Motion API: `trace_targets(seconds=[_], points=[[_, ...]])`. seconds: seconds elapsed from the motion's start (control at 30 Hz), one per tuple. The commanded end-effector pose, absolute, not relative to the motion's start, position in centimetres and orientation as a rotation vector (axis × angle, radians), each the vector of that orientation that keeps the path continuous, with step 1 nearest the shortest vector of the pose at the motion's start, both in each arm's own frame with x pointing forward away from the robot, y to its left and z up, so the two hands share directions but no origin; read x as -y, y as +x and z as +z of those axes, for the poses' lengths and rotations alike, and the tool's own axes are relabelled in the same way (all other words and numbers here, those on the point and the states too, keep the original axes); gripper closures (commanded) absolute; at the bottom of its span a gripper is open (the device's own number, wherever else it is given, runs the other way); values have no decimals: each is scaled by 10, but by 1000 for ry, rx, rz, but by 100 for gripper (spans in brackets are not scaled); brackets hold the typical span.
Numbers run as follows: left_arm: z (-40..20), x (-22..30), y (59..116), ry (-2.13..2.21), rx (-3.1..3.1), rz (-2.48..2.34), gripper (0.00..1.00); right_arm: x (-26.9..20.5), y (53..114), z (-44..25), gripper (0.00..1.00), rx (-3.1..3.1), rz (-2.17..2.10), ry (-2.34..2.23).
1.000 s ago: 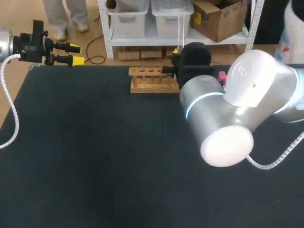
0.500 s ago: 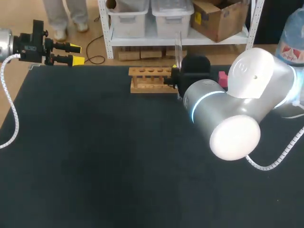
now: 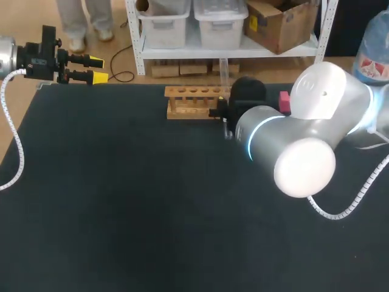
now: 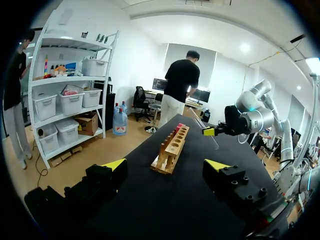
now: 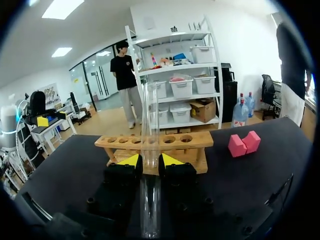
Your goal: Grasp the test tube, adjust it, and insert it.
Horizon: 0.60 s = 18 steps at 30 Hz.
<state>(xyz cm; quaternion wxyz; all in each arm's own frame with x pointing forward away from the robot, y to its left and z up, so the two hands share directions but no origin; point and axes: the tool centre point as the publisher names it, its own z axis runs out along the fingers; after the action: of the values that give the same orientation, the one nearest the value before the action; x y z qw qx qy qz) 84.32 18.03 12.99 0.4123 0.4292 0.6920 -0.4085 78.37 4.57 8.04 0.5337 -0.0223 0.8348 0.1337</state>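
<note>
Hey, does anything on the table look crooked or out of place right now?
Only the test tube: clamped in the right hand, it leans in the left wrist view instead of standing plumb, and it is near the wooden rack rather than in a hole. The rack stands level, nothing spilled.

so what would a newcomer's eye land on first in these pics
Probably the right arm, its big silver elbow filling the head view's right side above the black table. Next, the clear test tube clamped between the yellow tips of the right gripper, with the wooden rack just ahead of it. The left gripper sits open at the table's far left corner.
</note>
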Motion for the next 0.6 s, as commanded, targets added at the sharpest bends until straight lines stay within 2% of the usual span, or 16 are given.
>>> trace_targets(seconds=[0.03,0.6], points=[[129,-181,843,1080,-1736,-1028,0,-41,794,78,100,-2007,379,-89],[129,-181,843,1080,-1736,-1028,0,-38,802,64,100,-2099,355,-114]])
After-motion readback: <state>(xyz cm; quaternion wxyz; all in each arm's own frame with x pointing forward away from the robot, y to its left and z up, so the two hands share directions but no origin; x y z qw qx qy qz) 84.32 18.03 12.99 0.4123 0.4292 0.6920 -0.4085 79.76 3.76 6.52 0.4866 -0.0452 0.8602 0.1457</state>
